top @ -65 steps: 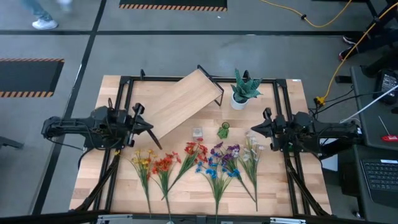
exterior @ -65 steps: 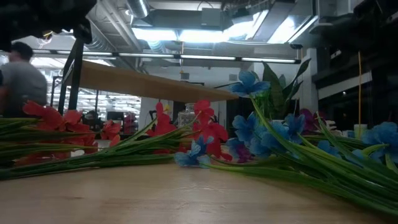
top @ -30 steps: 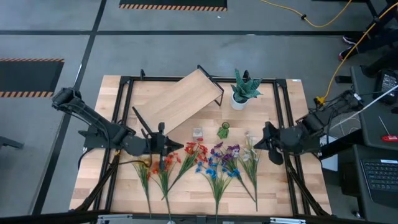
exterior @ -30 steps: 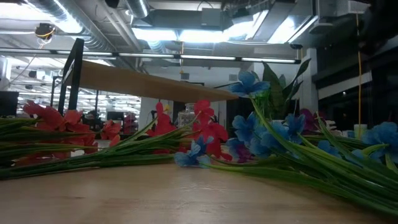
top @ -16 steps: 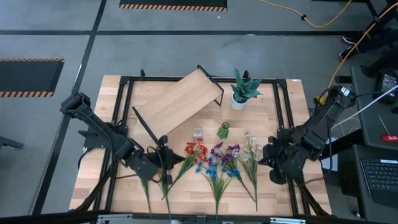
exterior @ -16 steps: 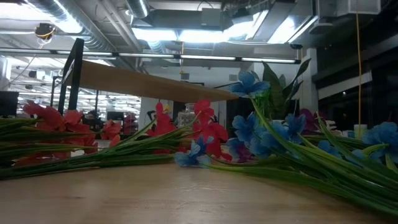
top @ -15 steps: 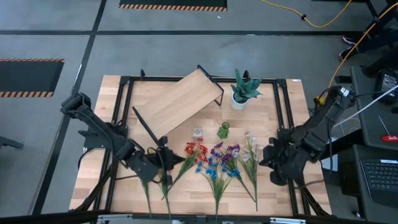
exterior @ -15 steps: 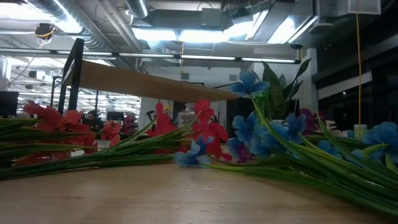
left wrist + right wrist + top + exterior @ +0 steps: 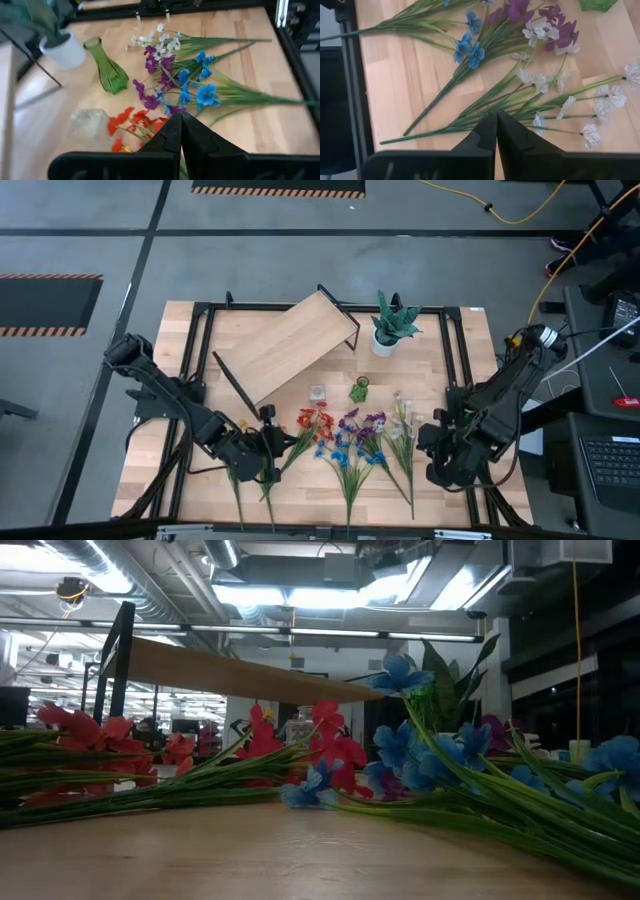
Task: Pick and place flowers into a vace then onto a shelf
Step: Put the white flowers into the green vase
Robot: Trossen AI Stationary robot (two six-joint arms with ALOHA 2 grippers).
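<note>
- Wood table (image 9: 300,490), high view: flowers (image 9: 345,442) fan out, stems running toward 6 o'clock.
- Right gripper (image 9: 496,120), fingers pressed together, hangs over the white spray's stems (image 9: 510,107).
- Left gripper (image 9: 181,122), pressed together, is above the orange blooms (image 9: 131,120).

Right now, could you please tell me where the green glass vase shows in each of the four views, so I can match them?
High view: green vase at table centre, just below the potted plant.
Low view: cannot be made out behind the flowers.
Left wrist view: upper left, beside the white pot.
Right wrist view: only its edge, at the top right corner.
Shared landmark: the purple flowers lying next to it.
</note>
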